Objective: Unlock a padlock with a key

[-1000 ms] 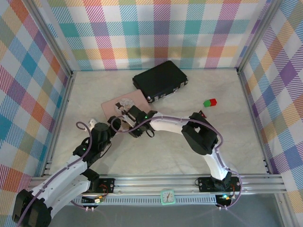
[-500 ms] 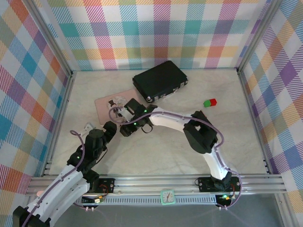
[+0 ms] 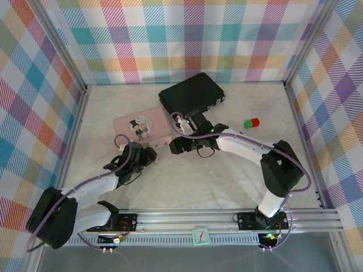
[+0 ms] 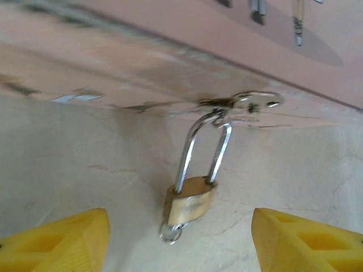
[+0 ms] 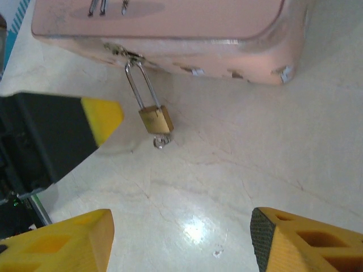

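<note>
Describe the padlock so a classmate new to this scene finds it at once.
Find the pink box left of the black case. Hooked to the latch on its near side is the padlock: a tiny brass body with a silver shackle, far smaller than box or case.

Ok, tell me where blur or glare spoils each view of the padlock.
Left wrist: the pink box edge is smeared and the padlock is slightly soft. Right wrist: the padlock is crisp, with one bright glare patch on the table below it. Top external: evenly lit and sharp.
</note>
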Action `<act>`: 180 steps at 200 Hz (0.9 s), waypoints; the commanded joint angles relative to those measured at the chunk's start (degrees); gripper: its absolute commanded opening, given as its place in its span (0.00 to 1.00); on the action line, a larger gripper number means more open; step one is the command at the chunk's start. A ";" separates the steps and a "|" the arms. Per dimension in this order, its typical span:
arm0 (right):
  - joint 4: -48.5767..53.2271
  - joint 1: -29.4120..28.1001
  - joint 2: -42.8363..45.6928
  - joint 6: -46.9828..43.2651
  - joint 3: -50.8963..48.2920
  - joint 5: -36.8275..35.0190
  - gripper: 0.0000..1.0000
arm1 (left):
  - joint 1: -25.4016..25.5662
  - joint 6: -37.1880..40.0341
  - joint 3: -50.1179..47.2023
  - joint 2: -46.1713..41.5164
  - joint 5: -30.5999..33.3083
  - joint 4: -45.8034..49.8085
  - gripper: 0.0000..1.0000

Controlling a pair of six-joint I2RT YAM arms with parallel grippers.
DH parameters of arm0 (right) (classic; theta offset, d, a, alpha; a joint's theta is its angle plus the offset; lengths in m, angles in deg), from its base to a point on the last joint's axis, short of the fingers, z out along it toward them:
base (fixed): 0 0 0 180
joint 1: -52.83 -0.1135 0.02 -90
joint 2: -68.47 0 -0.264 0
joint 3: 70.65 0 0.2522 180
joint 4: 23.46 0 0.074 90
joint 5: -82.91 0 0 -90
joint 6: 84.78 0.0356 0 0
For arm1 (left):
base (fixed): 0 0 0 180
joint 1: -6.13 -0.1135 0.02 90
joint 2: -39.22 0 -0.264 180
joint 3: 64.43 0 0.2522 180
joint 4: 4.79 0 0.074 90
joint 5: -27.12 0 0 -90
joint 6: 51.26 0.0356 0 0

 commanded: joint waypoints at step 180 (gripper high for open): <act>-7.64 2.35 8.92 6.65 -11.12 -1.37 0.64 | 8.09 -0.59 9.67 23.94 15.98 -6.35 0.11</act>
